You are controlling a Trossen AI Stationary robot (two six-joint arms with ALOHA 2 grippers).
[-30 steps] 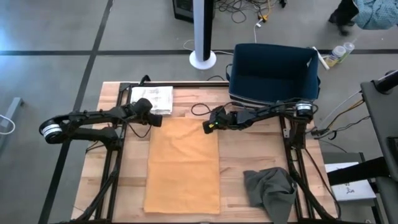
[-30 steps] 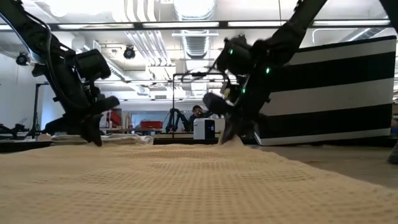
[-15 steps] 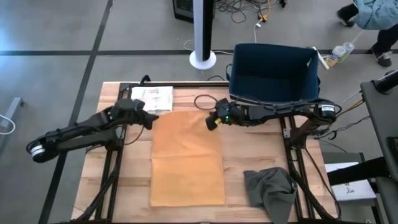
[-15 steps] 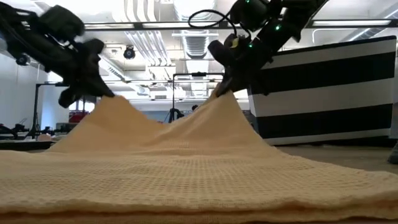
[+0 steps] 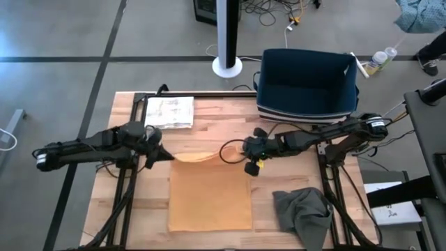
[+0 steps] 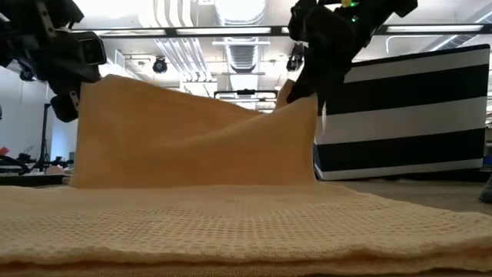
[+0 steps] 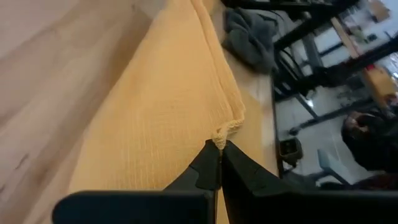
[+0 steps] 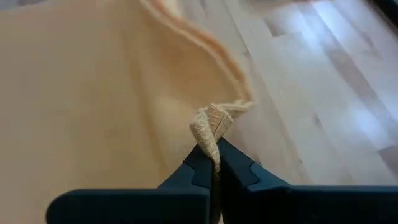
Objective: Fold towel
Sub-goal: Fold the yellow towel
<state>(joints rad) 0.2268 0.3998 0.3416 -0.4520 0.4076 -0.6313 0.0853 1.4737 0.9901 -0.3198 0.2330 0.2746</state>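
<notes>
We see the towel point(image 5: 209, 199) lying lengthwise down the middle of the tabletop point(image 5: 132, 216), its long axis running from the far edge toward the near edge. Its far end is off the wood: the left tool point(image 5: 159, 155) is clamped on one far corner, the right tool point(image 5: 252, 167) on the other. Both wrist views show the fingers pressed together with a nub of weave pinched between them. In the low view the raised edge hangs as a curtain between the two tools, sagging a little in the middle, with the rest of the cloth flat in front of it.

The relation that matters, as we read it: the free near end lies toward the near edge, straight along the long axis from both tools. Each tool sits over its own side of the cloth, level with the other, so neither arm is nearer; they would have to travel together. We judge the fold to be partway through, the lifted edge standing roughly over the far third of the towel.

Risk, as we judge it: if one tool leads, the top layer lands skewed.

Elsewhere: a grey cloth point(image 5: 301, 213) near the near right corner, a paper point(image 5: 171, 111) by the far left corner, a blue bin point(image 5: 306, 84) at the far edge.
</notes>
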